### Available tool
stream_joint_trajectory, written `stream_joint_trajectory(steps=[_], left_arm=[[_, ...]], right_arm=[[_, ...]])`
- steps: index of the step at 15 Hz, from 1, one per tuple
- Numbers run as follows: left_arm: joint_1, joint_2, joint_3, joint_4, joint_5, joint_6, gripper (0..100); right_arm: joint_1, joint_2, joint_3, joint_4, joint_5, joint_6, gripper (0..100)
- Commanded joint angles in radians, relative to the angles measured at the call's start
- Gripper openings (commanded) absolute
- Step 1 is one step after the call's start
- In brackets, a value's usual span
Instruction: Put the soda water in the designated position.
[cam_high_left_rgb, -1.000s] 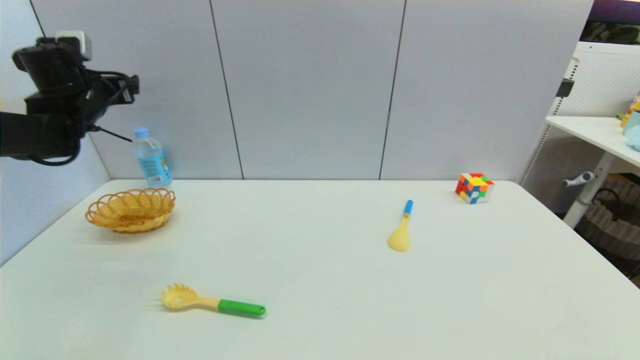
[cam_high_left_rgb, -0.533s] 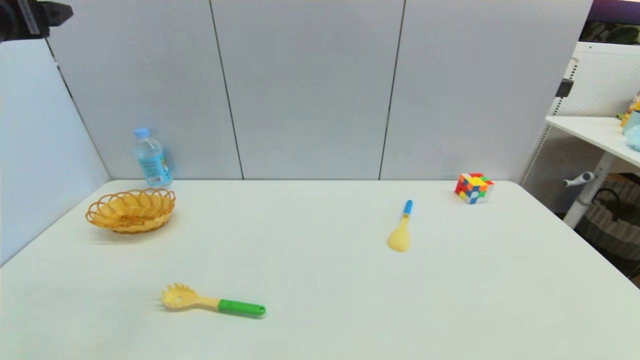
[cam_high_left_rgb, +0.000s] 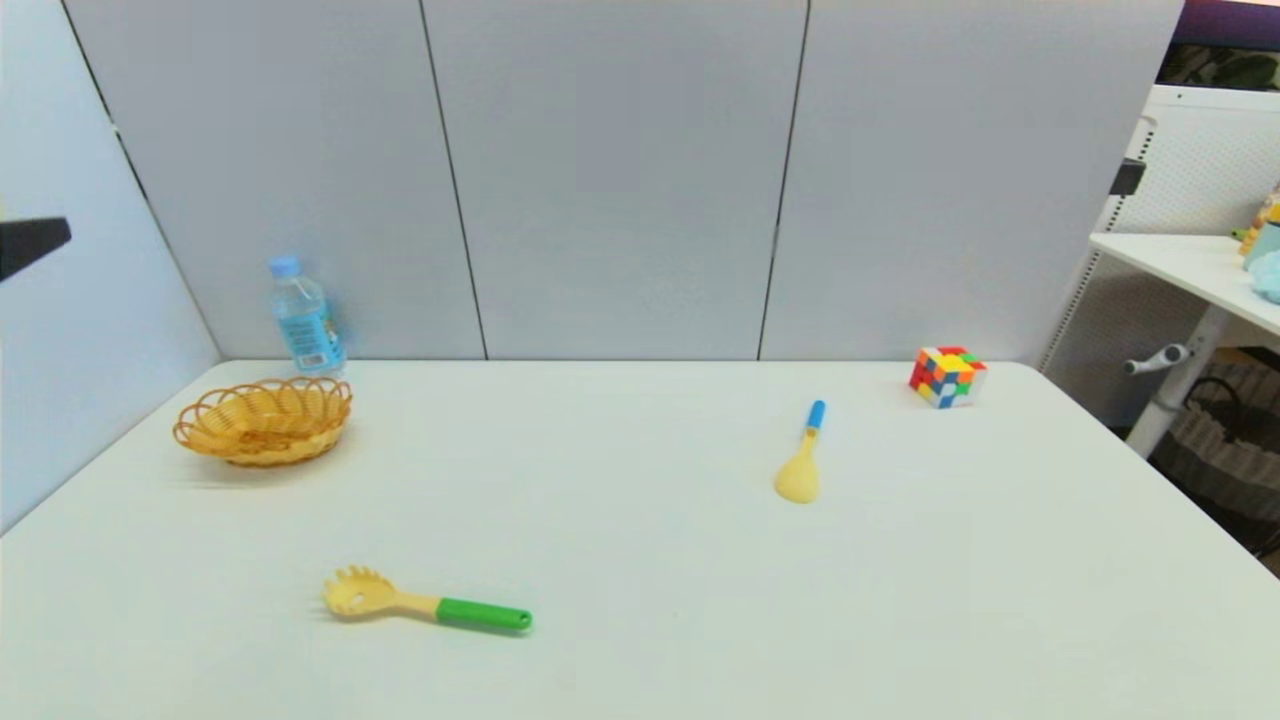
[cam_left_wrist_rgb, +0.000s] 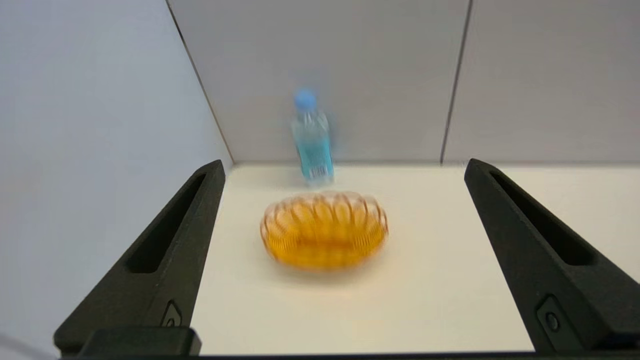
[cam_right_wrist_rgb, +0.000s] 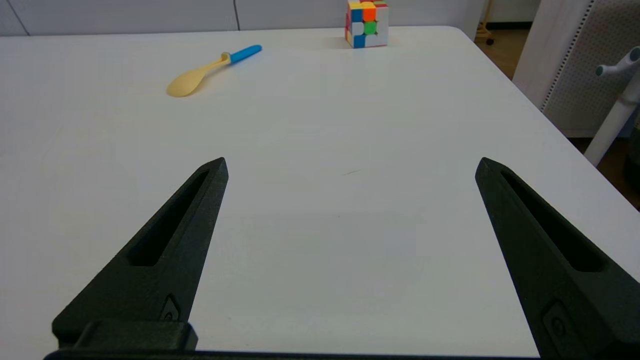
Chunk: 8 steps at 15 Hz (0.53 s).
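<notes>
Soda water (cam_high_left_rgb: 304, 318): small clear bottle, light blue cap and label, standing upright at the far left corner of the white table (cam_high_left_rgb: 640, 560), close against the grey wall panels. Wicker basket (cam_high_left_rgb: 263, 420): orange-yellow, shallow, set just in front of the bottle on the table's left side; whether the two touch cannot be told. Left gripper (cam_left_wrist_rgb: 342, 167): held off the table's left edge, only a dark tip showing at the head view's left border; in its own wrist view both fingers are spread wide with nothing between them, the basket and the bottle framed well beyond. Pasta server (cam_high_left_rgb: 425, 603): yellow head, green handle, lying flat near the front left. Spoon (cam_high_left_rgb: 803, 460): yellow bowl, blue handle, lying right of centre, bowl toward the robot. Puzzle cube (cam_high_left_rgb: 947, 376): multicoloured, at the far right corner. Right gripper (cam_right_wrist_rgb: 350, 165): low over bare tabletop on the right side, fingers parted wide and holding nothing, spoon and cube well ahead of it.
</notes>
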Motion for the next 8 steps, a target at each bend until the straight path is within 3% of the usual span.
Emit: stream_joint_trajectory(steps=[1,5,8], left_arm=[[-0.006,-0.268,0.298,-0.021,-0.062,0.048,100],[-0.076,-0.381,0.525,-0.118,-0.039,0.025,100],[-0.158,-0.493,0.667,-0.119,0.072,0.008,100]], right_arm=[[0.0,0.001,0.002,0.0,0.0,0.0,100],[0.0,0.001,0.002,0.0,0.0,0.0,100],[0.0,0.001,0.002,0.0,0.0,0.0,100]])
